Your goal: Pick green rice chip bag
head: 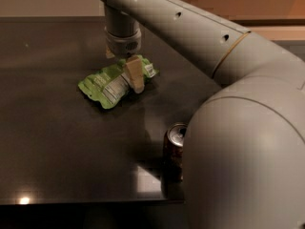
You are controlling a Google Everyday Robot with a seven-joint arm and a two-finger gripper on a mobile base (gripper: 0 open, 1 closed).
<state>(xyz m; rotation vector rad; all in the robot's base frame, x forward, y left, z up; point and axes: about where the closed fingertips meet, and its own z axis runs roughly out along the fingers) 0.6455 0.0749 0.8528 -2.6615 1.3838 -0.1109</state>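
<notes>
The green rice chip bag [108, 83] lies crumpled on the dark table [57, 142], left of centre, with its white label panel facing up. My gripper [125, 68] reaches straight down over the bag's right end. It is open. The near tan finger [135, 74] stands in front of the bag, and the far finger is mostly hidden behind the wrist and the bag. The bag's right part lies between the two.
A brown soda can [173, 149] stands near the front edge, partly hidden by my arm [238, 147], which fills the right foreground. The table's front edge runs along the bottom. A dark green can seen earlier is hidden behind the arm.
</notes>
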